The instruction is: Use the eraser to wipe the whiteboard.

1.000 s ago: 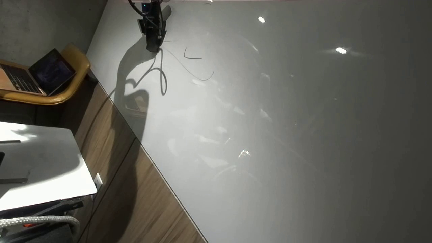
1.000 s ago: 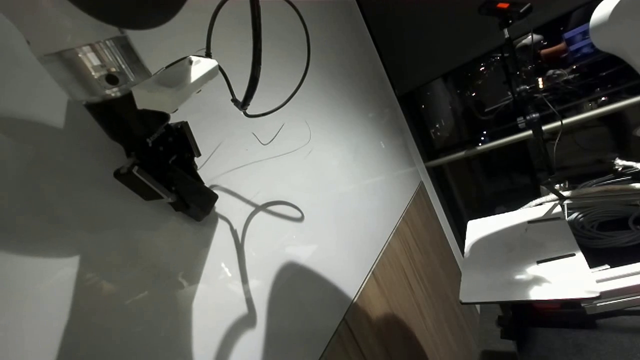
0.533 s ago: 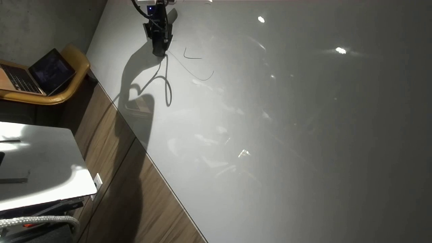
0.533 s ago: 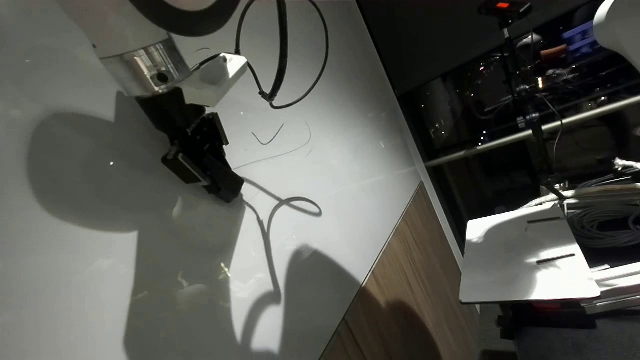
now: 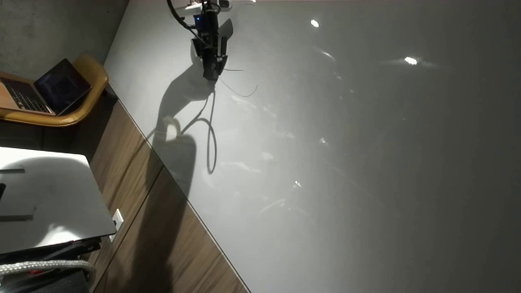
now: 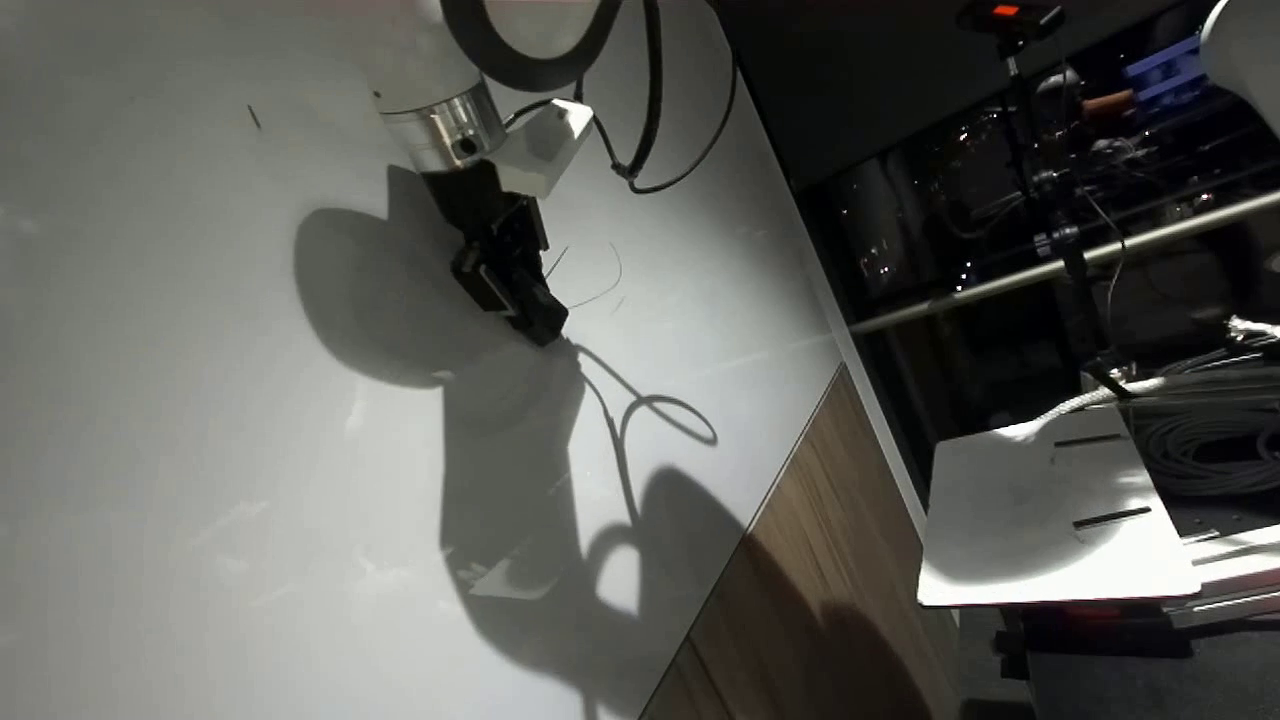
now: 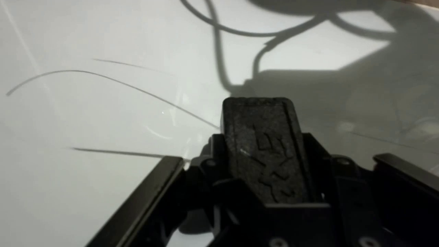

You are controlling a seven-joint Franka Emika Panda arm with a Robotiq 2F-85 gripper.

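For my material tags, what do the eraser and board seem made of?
Eraser: dark and matte, perhaps felt or dense foam; its face looks grainy and dull.
Board: hard, smooth and glossy, possibly glass or enamelled metal; it shows sharp, bright reflections.

The eraser [image 7: 265, 151], a dark grey oblong block with rounded corners and black scratch-like marks on its face, is held by its long sides just right of centre in the wrist view, a narrow end toward the top. Whether it touches the whiteboard [image 5: 366, 183] cannot be told. In an exterior view this glossy, pale grey board runs from the upper left to the right edge, its lower border slanting to bottom centre; in the wrist view thin dark marker lines [image 7: 116, 80] show left of the eraser.
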